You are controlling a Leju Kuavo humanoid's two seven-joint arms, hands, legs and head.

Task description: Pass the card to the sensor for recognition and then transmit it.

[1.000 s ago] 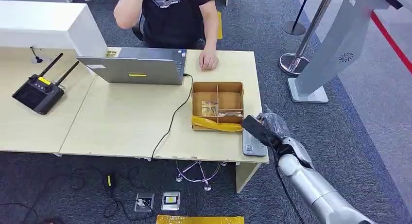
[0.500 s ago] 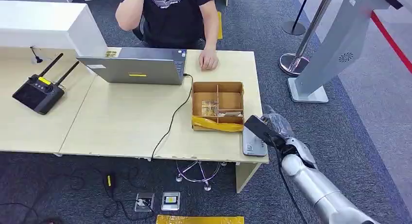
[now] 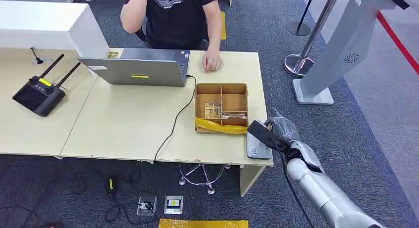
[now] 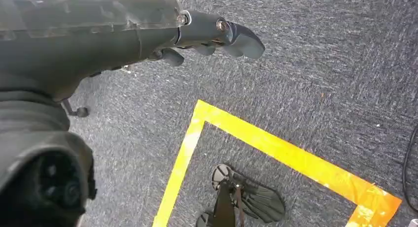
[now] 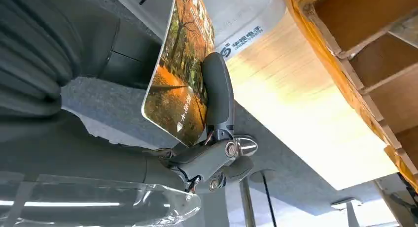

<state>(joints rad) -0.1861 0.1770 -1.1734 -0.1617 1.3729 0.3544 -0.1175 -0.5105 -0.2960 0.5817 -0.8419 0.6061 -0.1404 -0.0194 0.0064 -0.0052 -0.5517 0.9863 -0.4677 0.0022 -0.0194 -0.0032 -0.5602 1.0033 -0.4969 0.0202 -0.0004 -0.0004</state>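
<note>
Since a second ago, the right hand (image 3: 282, 130) has eased slightly lower and nearer the bench corner, carrying the flat card with an autumn-tree picture (image 5: 181, 69) with it; the person, laptop and box have not shifted. Its fingers (image 5: 217, 91) pinch the card, which stands tilted on edge just above the grey flat card sensor with a printed logo (image 3: 257, 147) lying at the near right corner of the pale wooden bench (image 3: 128, 124); whether card and sensor touch I cannot tell. Just beside the sensor sits the brown cardboard divider box with yellow tape along its front (image 3: 221, 108). A grey laptop (image 3: 136, 66) and a black remote controller with two antennas (image 3: 40, 92) lie farther along the bench, and a person in a black T-shirt (image 3: 178, 13) rests a hand on it. Over grey carpet marked with yellow tape (image 4: 276, 153), the left hand (image 4: 148, 35) hangs with its fingers apart, holding nothing.
</note>
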